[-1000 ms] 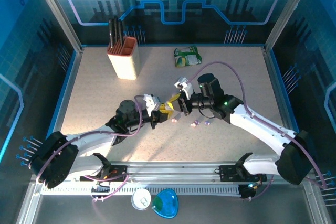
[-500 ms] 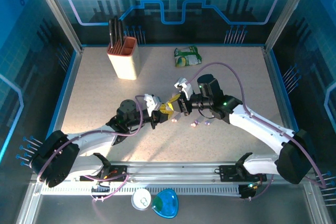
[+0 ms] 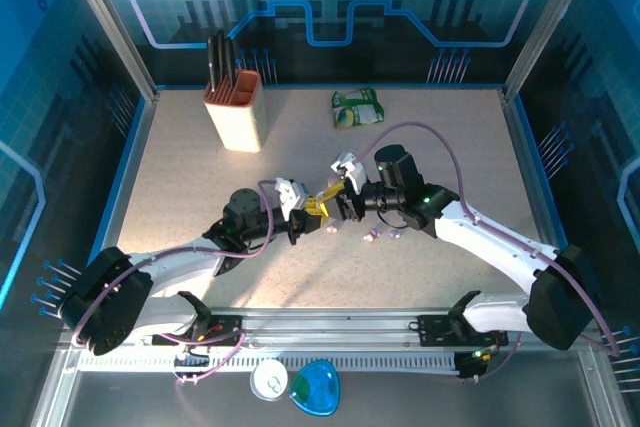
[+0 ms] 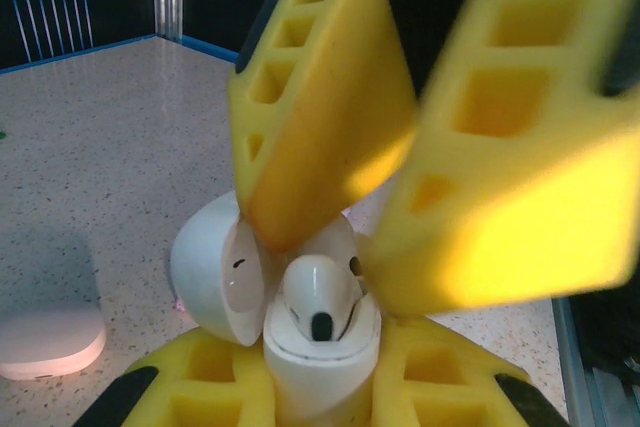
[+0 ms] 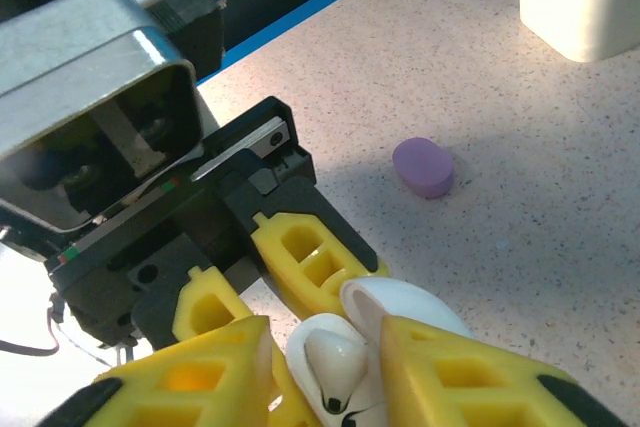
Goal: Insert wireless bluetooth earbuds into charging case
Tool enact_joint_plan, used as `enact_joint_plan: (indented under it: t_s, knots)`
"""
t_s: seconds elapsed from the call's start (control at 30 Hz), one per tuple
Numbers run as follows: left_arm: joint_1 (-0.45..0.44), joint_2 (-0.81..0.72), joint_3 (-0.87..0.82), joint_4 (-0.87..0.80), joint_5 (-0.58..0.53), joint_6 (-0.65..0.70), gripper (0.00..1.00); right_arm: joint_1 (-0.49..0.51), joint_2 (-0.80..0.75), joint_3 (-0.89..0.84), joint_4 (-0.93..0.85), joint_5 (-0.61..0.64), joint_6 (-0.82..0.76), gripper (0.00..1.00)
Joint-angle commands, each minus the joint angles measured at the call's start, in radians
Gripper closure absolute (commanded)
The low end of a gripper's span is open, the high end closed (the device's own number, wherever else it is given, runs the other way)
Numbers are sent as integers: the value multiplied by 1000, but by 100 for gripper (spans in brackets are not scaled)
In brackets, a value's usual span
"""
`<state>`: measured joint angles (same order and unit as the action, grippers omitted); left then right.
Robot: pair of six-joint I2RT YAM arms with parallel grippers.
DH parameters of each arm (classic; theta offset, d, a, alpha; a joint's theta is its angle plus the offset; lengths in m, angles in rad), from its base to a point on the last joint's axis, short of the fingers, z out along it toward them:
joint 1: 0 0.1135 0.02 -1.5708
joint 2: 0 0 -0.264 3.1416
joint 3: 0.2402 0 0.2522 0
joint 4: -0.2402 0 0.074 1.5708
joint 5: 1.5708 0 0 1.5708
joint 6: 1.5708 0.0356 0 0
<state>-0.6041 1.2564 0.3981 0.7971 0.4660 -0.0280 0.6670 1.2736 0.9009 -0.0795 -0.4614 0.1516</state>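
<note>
Now the right claw (image 5: pixel 325 335) has just slackened, narrowly parted around the tiny white plastic earbud (image 4: pixel 318 299) seated in the white pebble-shaped case (image 5: pixel 412 309) beneath, which the left claw (image 4: pixel 320 392) pinches; insertion looks done.

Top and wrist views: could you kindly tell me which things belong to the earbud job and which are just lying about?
Job: white charging case, earbud seated inside.
Lying about: knife block, green packet, blue object.

An earbud (image 4: pixel 318 299) sits in the case (image 4: pixel 320 367), small loose pieces (image 3: pixel 370 237) to its right.
</note>
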Motion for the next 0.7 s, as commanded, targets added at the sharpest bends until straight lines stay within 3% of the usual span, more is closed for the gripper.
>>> enact_joint_plan:
  t_s: [0.0, 0.1, 0.23, 0.37, 0.47, 0.67]
  knots:
    - [1, 0, 29, 56, 25, -10, 100, -10, -34, -10, -11, 10, 17, 58]
    - [1, 2, 25, 62, 23, -10, 100, -44, -55, -13, 9, -27, 63, 48]
    - [0, 1, 15, 66, 15, -6, 100, -89, -101, -73, 81, -34, 125, 43]
    - [1, 25, -22, 144, 43, 19, 100, -165, -114, -127, 152, -6, 252, 41]
    - [1, 52, -48, 227, 87, 19, 100, -193, -75, -105, 130, -77, 291, 41]
    - [1, 94, -57, 379, 199, -41, 100, -187, -1, -58, 76, -132, 257, 61]
